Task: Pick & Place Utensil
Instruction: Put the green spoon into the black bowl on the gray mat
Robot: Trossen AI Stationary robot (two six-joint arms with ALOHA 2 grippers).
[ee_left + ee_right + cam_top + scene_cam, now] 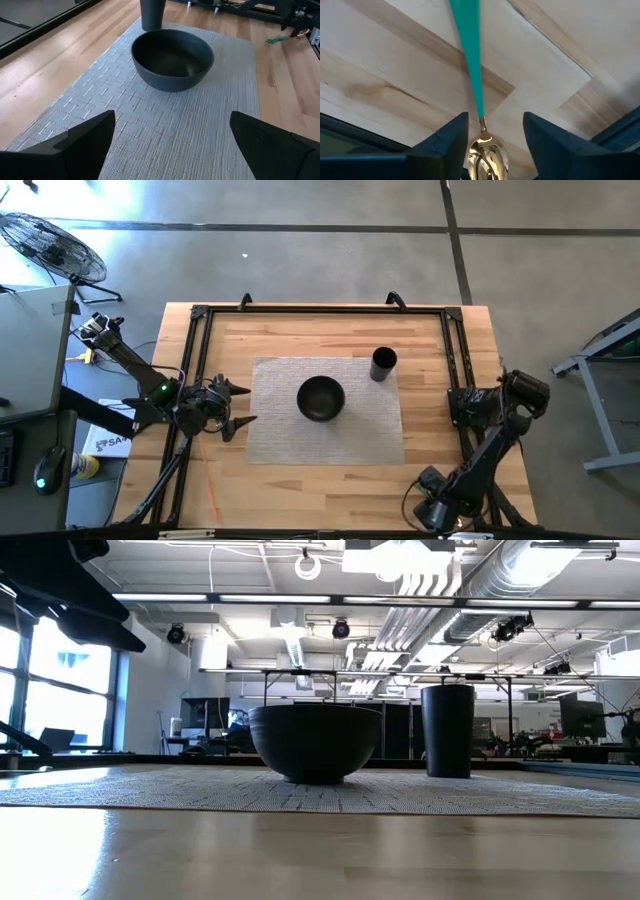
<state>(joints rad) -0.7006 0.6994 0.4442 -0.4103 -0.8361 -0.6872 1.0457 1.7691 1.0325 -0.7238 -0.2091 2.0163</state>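
A spoon with a teal handle [470,55] and a shiny gold bowl [487,152] lies flat on the wooden table near its right edge. Its handle also shows in the left wrist view [277,39]. My right gripper [495,122] is open and points down over it, at the table's right side [470,408]. Its fingers stand on either side of the spoon's neck and bowl. My left gripper [240,405] is open and empty at the left edge of the grey mat [290,430]. It faces the black bowl [321,398] on the mat. My right gripper comes at the spoon from above, one finger [447,137] on each side of the neck [481,120] where the handle meets the bowl. I cannot tell whether the fingers touch the spoon. The spoon lies flat on the table.
A tall black cup [383,364] stands upright on the mat's far right corner, behind the bowl. A black metal frame [320,310] runs round the table's far edge and sides. Bare wood lies between the mat and the right arm.
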